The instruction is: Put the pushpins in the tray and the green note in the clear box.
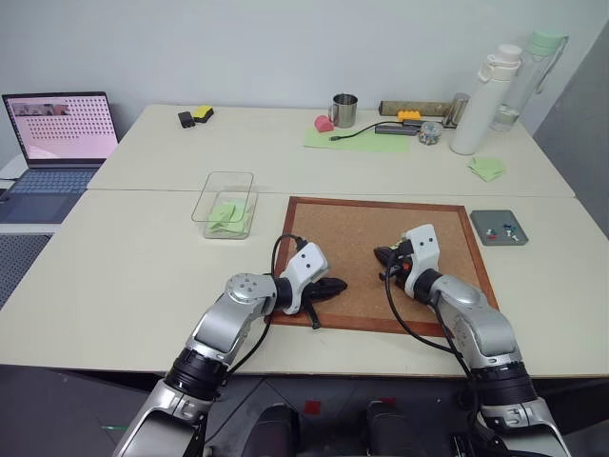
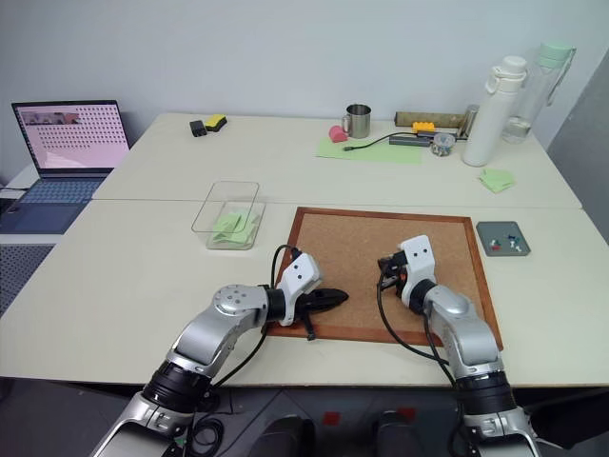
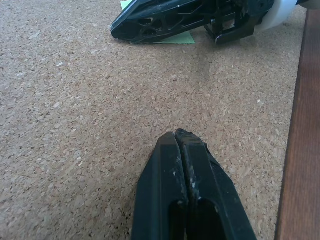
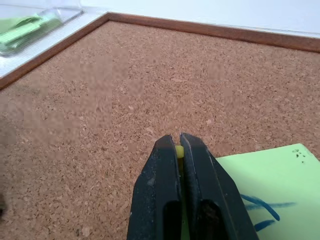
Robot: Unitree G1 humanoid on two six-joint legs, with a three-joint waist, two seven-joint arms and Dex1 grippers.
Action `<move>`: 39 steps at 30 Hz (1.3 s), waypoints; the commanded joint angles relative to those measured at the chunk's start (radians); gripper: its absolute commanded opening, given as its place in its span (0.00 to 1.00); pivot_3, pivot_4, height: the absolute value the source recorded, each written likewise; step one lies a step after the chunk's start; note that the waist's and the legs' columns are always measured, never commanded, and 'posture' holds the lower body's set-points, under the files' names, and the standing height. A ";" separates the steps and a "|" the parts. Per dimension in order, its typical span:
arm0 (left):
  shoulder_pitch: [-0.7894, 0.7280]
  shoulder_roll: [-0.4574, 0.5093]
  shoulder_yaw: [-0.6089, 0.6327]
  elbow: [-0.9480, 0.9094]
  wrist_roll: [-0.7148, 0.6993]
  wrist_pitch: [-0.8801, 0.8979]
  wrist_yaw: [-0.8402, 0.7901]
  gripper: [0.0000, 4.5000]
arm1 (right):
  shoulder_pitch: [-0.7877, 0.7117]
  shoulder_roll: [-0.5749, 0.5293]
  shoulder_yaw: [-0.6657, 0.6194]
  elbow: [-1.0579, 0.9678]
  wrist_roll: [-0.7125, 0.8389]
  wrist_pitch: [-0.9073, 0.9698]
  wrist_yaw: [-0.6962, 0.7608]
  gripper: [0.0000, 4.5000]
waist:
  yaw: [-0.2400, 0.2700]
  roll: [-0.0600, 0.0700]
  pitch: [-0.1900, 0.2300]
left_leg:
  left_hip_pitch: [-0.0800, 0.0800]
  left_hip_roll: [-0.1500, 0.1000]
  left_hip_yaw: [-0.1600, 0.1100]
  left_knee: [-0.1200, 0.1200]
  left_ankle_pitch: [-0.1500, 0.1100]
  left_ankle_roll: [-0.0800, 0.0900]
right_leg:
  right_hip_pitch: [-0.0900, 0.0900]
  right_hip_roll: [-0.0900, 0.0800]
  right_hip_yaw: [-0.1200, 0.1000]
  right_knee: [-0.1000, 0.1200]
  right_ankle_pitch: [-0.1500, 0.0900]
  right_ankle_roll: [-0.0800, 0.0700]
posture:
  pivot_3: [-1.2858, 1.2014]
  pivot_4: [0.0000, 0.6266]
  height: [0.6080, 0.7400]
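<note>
Half done, I'd guess: pushpins [image 1: 501,231] are sitting in the tray [image 1: 483,220], green paper's already lying in the clear box [image 1: 211,189]. My right gripper [image 4: 179,140] is pinching a green note [image 4: 265,175] over the corkboard [image 1: 362,228]; left gripper [image 3: 176,137] is idling, fingers pressed together.
</note>
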 commanded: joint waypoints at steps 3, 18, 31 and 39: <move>0.009 -0.008 0.016 0.023 -0.019 0.046 0.016 0.00 | -0.006 -0.084 0.019 -0.229 0.019 -0.046 0.110 0.01 | 0.001 0.000 0.000 | 0.000 0.000 -0.001 0.000 0.000 0.000 | 0.000 0.000 -0.001 0.000 0.000 0.000 | 0.52 0.24 1.00; -0.190 -0.139 0.292 -0.068 -0.431 0.402 0.056 0.44 | -0.017 -0.309 0.062 -0.232 -0.099 -0.233 0.284 0.00 | 0.000 -0.004 0.003 | -0.005 -0.002 -0.002 0.001 0.000 0.000 | -0.002 0.000 -0.001 -0.001 0.000 0.003 | 0.52 0.24 1.00; -0.279 -0.162 0.380 -0.005 -0.562 0.485 0.104 0.99 | -0.061 -0.493 0.150 -0.143 -0.269 -0.647 0.492 0.00 | 0.003 -0.009 0.007 | -0.005 -0.002 -0.002 0.002 0.000 -0.001 | -0.002 0.000 -0.001 -0.001 0.000 0.003 | 0.52 0.24 1.00; -0.295 -0.160 0.394 0.010 -0.585 0.488 0.128 0.99 | -0.100 -0.496 0.140 -0.126 -0.252 -0.701 0.531 0.00 | 0.005 -0.010 0.008 | -0.005 -0.002 -0.003 0.002 0.000 -0.001 | -0.002 0.000 -0.002 -0.001 0.000 0.003 | 0.52 0.24 1.00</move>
